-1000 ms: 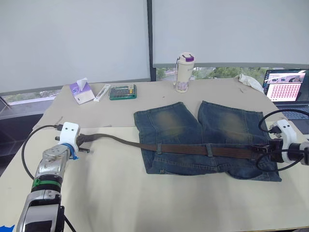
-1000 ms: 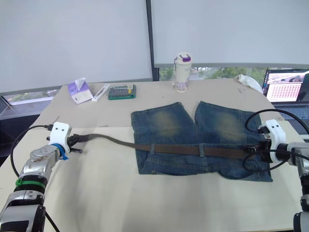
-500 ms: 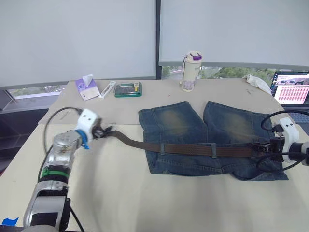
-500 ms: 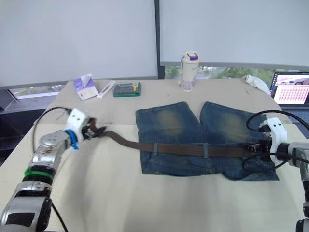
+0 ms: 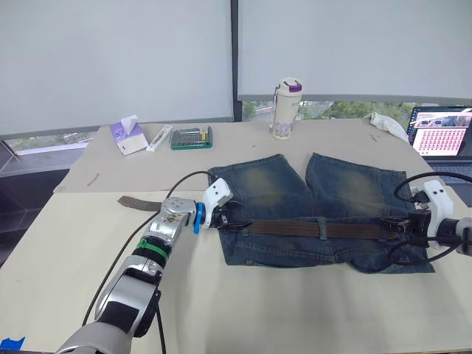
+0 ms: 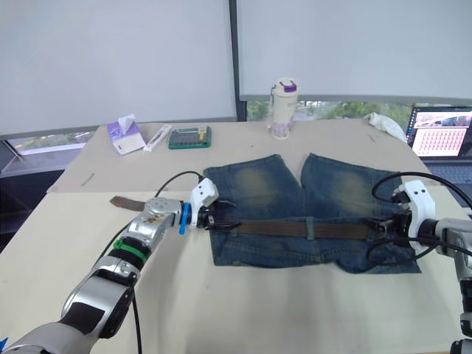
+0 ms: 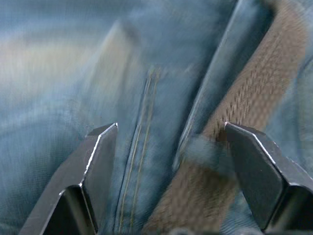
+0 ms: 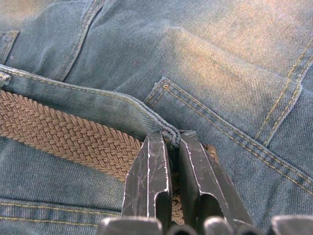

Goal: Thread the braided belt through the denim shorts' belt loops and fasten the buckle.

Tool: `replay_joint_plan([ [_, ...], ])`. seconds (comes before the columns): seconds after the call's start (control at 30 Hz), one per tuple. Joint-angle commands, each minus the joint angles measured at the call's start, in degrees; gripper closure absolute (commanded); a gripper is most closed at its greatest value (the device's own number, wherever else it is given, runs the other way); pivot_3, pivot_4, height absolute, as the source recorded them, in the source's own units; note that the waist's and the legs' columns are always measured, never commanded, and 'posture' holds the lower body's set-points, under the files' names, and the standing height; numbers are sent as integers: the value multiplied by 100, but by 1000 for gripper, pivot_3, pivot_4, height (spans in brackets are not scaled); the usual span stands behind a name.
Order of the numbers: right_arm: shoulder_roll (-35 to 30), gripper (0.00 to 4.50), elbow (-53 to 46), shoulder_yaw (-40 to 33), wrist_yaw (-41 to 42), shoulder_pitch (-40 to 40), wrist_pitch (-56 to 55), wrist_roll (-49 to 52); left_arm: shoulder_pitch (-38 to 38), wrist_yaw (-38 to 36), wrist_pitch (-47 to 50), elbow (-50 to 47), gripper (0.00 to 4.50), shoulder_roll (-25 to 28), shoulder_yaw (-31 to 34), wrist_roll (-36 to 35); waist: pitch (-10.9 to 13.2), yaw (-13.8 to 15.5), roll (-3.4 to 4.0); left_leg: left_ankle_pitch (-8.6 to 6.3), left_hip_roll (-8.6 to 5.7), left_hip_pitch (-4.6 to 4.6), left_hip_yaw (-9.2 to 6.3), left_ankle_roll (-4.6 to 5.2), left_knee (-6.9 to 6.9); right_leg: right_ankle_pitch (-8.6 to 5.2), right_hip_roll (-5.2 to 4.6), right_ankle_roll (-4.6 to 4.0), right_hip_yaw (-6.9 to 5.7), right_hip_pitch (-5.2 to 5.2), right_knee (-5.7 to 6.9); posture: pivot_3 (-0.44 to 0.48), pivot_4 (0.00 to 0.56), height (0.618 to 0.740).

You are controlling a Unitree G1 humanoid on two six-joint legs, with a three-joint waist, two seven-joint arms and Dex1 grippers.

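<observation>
I've let go of the long dark brown braided belt and swung my left hand, jaws wide and empty, to the faded blue denim shorts' waistband on the counter, while my right hand stays pinched on the waistband's edge, so rethreading comes next.

Woven braided belt, faded matt denim shorts, scratched jaws

A broad beige surface fills the foreground, with a seam running across it on the left. Behind it, two pale roller blinds hang low over a window, split by a dark vertical frame post. Below the blinds a narrow strip of glass shows green foliage outside. Even, soft daylight covers the room.
</observation>
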Motion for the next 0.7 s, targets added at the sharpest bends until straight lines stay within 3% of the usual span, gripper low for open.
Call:
replay_joint_plan([
  [0.03, -103, 4500, -220, -273, -20, 63, 43, 107, -284, -180, -303, 587, 1070, 14, -86, 330, 1, 4, -2, 0, -1, 0, 0, 0, 1, 0, -1, 0, 0, 1, 0, 0, 150, 740],
  [0.1, -109, 4500, -238, -309, -36, 115, 31, 111, -373, -567, -357, 816, 1562, -35, -115, 355, 1, -1, -3, 0, -1, 3, 1, 0, 1, 0, -1, 1, 0, 5, 0, 0, 150, 740],
  [0.17, -106, 4500, -254, -323, -55, 138, 28, 116, -427, -845, -438, 919, 2343, -97, -69, 310, 0, -9, -1, -1, -1, 4, 2, 2, 1, -1, 0, 2, 1, 5, 1, 0, 150, 740],
  [0.4, -104, 4500, -251, -344, -80, 164, 13, 131, -388, -2005, -68, 650, 4476, -91, 18, 130, 0, -7, 1, -2, -3, 0, 4, 4, 9, -1, -1, 3, 1, 4, 4, 0, 150, 740],
  [0.7, 8, 4500, -235, -215, -137, 14, -25, 138, -509, -1310, -524, 1044, 4476, 76, 102, 492, -1, -11, 1, -2, 0, 4, 4, 5, 9, -1, 1, 3, 2, 4, 10, 0, 150, 740],
])
